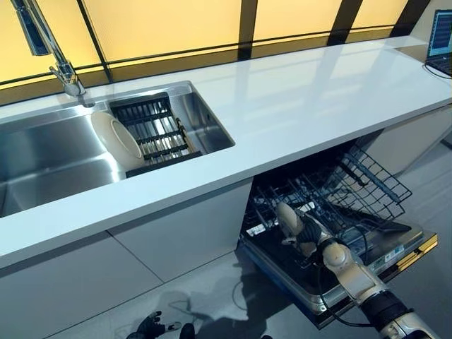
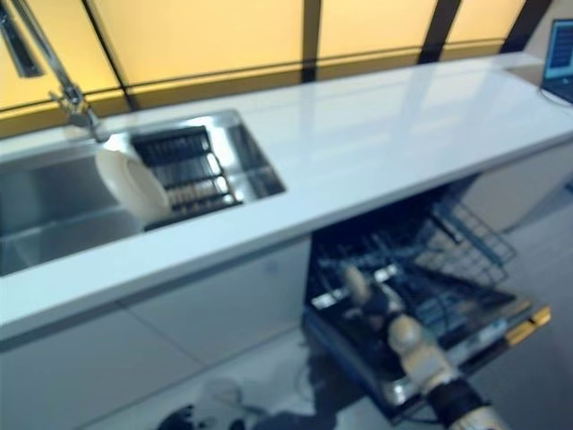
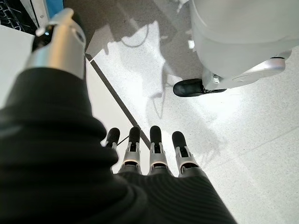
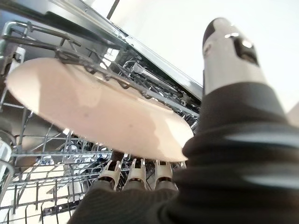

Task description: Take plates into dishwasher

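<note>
A cream plate (image 1: 286,217) stands on edge in the wire rack (image 1: 353,187) of the open dishwasher, my right hand open around it. In the right wrist view the plate (image 4: 103,116) lies across my fingers (image 4: 133,173), with the thumb (image 4: 229,51) on its other side and rack wires close around it. A second cream plate (image 1: 116,138) leans in the black drying rack (image 1: 152,127) inside the sink (image 1: 42,166). My left hand (image 3: 149,154) hangs low over the floor, fingers straight and empty.
The dishwasher door (image 1: 399,251) lies folded down, jutting into the floor space. A white counter (image 1: 318,92) runs above it. A faucet (image 1: 60,60) stands behind the sink. A laptop (image 1: 441,35) sits at the counter's far right.
</note>
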### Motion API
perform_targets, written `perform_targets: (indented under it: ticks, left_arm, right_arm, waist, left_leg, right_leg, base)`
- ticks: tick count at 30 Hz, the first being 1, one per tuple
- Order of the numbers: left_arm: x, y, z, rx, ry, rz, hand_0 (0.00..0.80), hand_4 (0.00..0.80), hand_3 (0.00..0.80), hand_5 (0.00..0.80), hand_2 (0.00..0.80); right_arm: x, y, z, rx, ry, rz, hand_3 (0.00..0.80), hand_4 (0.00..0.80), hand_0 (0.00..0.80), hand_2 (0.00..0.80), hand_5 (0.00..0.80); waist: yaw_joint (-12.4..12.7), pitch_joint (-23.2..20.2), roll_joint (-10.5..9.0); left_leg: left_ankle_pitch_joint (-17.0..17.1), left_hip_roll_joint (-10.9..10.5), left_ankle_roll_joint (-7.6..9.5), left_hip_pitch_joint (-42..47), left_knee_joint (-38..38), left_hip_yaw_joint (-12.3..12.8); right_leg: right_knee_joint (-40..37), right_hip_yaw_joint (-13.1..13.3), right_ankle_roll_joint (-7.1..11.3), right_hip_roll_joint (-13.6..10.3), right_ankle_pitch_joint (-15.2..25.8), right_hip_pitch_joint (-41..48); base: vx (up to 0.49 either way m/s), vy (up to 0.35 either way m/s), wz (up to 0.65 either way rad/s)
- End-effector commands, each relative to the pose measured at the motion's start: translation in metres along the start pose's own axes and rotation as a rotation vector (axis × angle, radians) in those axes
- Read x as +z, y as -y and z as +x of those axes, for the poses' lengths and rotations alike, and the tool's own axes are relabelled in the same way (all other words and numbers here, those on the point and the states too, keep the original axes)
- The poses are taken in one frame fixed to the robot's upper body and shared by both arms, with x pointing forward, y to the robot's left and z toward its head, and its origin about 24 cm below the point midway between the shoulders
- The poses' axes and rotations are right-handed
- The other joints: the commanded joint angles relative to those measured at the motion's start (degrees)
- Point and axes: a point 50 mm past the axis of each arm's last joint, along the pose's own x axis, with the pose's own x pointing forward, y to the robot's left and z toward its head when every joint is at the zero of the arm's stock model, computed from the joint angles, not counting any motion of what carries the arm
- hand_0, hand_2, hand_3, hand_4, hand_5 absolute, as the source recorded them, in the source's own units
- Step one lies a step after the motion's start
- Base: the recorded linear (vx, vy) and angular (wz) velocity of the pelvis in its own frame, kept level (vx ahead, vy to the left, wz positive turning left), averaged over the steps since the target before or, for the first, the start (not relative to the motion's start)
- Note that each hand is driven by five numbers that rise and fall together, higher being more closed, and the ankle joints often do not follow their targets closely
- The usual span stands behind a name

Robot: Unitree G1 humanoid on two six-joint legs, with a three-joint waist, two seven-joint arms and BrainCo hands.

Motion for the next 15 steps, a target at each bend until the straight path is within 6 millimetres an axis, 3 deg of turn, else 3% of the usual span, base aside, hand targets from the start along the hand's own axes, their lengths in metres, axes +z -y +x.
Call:
perform_targets:
  ticks: [1, 15]
  left_arm:
    - [0.007, -0.016, 0.001, 0.044, 0.02, 0.044, 0.0, 0.0, 0.0, 0.0, 0.0]
    - [-0.03, -0.026, -0.01, 0.078, -0.053, -0.001, 0.0, 0.0, 0.0, 0.0, 0.0]
  right_arm:
    - [0.023, 0.033, -0.007, -0.1, 0.144, -0.029, 0.0, 0.0, 0.0, 0.0, 0.0]
    - [0.003, 0.108, -0.059, -0.428, 0.199, 0.034, 0.0, 0.0, 0.0, 0.0, 0.0]
  waist:
    - [-0.7, -0.4, -2.19]
    - [-4.1, -3.2, -3.37]
  left_leg:
    - [0.1, -2.2, 4.43, -0.8, -1.4, 5.0]
    - [-1.0, -0.5, 4.08, 1.4, -1.4, 7.9]
  right_leg:
    - [5.9, 1.3, -0.81, 1.1, -5.1, -0.3]
    - [4.7, 4.2, -0.42, 2.2, -5.3, 1.4]
  base:
    - [-0.003, -0.022, -0.11]
    - [0.013, -0.019, -0.1]
